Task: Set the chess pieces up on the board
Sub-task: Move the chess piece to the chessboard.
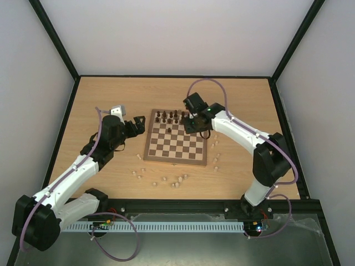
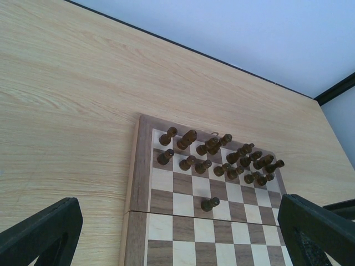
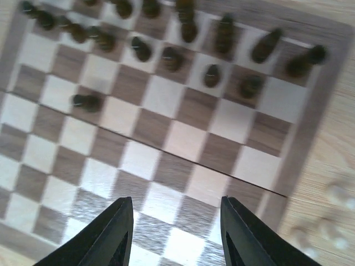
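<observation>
My left gripper (image 1: 138, 124) hangs just off the 10 o'clock corner of the board (image 1: 176, 145). Its jaws are spread wide with nothing between them. The board lies mid-table (image 1: 100, 100). The dark pieces (image 1: 171, 117) stand in two rows along its 12 o'clock edge. The pale pieces (image 1: 166, 180) lie scattered on the wood off the board, from its 6 o'clock side round to 4 o'clock. My right gripper (image 1: 197, 124) hovers over the board's 1 o'clock corner with its jaws apart and empty. From overhead it covers the pieces there. The left wrist view shows those hidden pieces. It also shows a lone dark piece (image 2: 209, 204) standing apart from the rows, nearer the board's middle. The right wrist view is blurred, with a few pale pieces at its 4 o'clock edge.
</observation>
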